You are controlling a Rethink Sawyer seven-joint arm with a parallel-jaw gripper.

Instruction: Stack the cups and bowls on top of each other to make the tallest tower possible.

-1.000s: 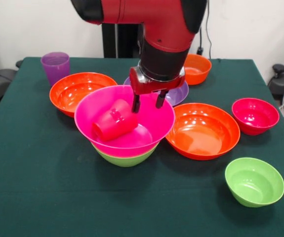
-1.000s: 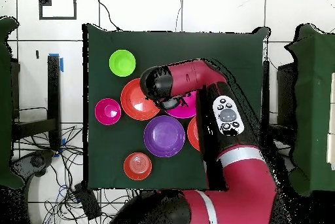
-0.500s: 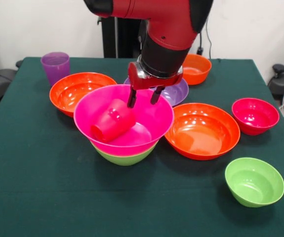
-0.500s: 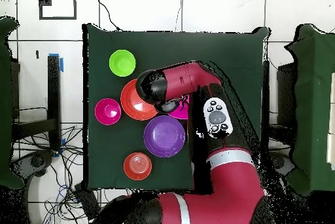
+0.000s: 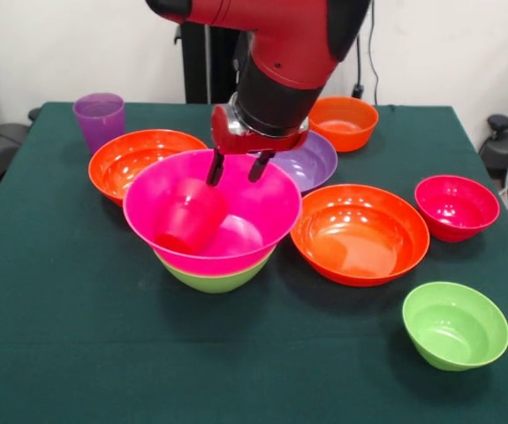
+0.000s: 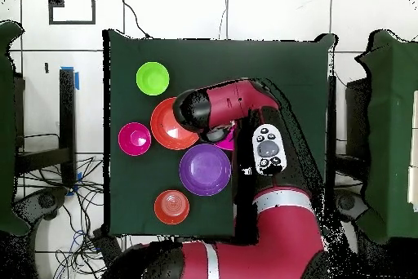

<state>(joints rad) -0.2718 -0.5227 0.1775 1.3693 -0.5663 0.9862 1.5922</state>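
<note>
On my front view, going from the left, I see the purple cup (image 5: 99, 119) standing upright near the far left corner of the green bench (image 5: 68, 353). Just beside it sits a wide orange bowl (image 5: 143, 163), partly behind the tower (image 5: 211, 230). That tower is 2 bowls deep from what I can make out: a lime green bowl (image 5: 216, 278) at the bottom with a wide hot pink bowl (image 5: 214, 210) nested in it. The red-pink cup (image 5: 190, 216) lies tipped on its side inside the hot pink bowl, toward its left wall.

My gripper (image 5: 234, 168) hangs over the far rim of the hot pink bowl, its 2 dark fingers (image 5: 214, 168) spread apart and holding nothing; the cup is below and left of them, not touching that I can tell. Behind the gripper is the purple bowl (image 5: 305, 162), and past that a small orange bowl (image 5: 344, 122) near the far edge.

Right of the tower, a second wide orange bowl (image 5: 360, 232) sits close against it. Further right is a small red-pink bowl (image 5: 456, 207), apart from the orange one, and nearest the camera a small lime green bowl (image 5: 455, 324) stands alone.

On the overhead view the arm (image 6: 245, 104) covers the tower; I can pick out the purple bowl (image 6: 204, 169), a small orange bowl (image 6: 171, 206) and a small green bowl (image 6: 153, 77) around it.
</note>
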